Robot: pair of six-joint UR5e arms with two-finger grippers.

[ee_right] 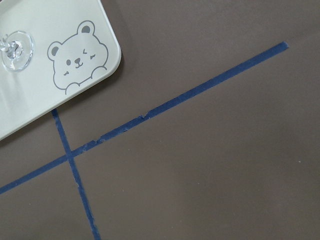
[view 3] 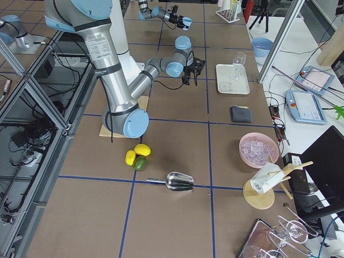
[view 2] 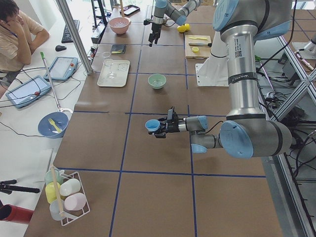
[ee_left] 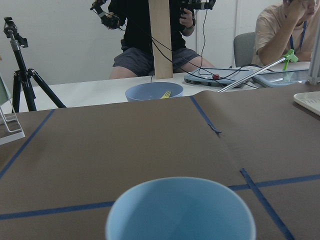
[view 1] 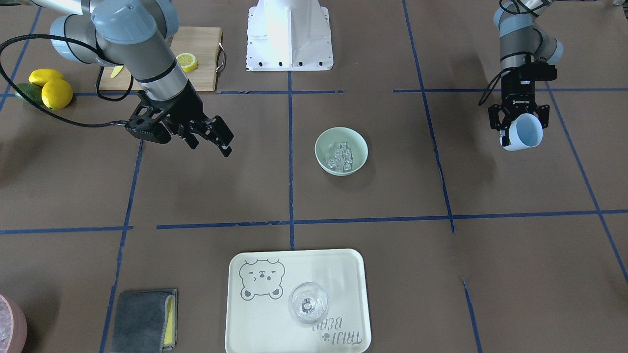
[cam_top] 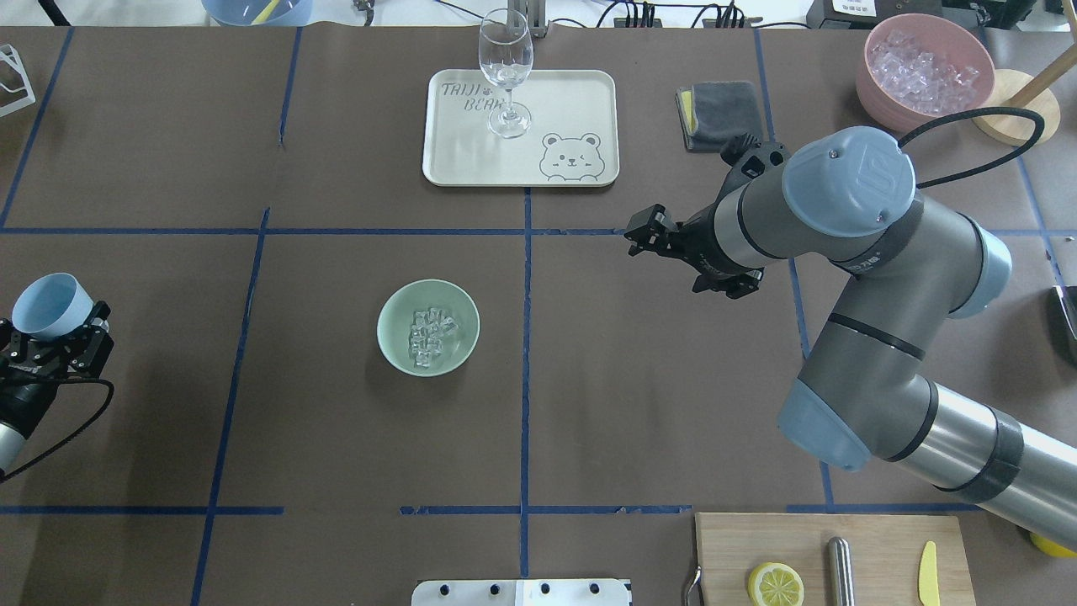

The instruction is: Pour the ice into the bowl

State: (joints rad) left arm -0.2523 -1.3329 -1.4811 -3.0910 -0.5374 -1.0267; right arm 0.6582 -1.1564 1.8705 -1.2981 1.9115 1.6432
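Note:
The pale mint-green bowl (view 1: 322, 153) (cam_top: 392, 316) stands near the table's middle. A small heap of clear ice cubes (view 1: 341, 157) (cam_top: 430, 337) lies inside it. My left gripper (view 1: 519, 123) (cam_top: 55, 326) is shut on a light blue cup (view 1: 526, 132) (cam_top: 50, 303) and holds it above the table, far to my left of the bowl. The cup's inside (ee_left: 180, 212) looks empty in the left wrist view. My right gripper (view 1: 210, 138) (cam_top: 646, 236) is open and empty, hovering to my right of the bowl.
A cream bear tray (cam_top: 580, 93) with a wine glass (cam_top: 506, 76) stands at the far side. A grey cloth (cam_top: 717, 114) and a pink container of ice (cam_top: 925, 67) are far right. A cutting board (cam_top: 875, 530) with a lemon half (cam_top: 775, 583) is near my right.

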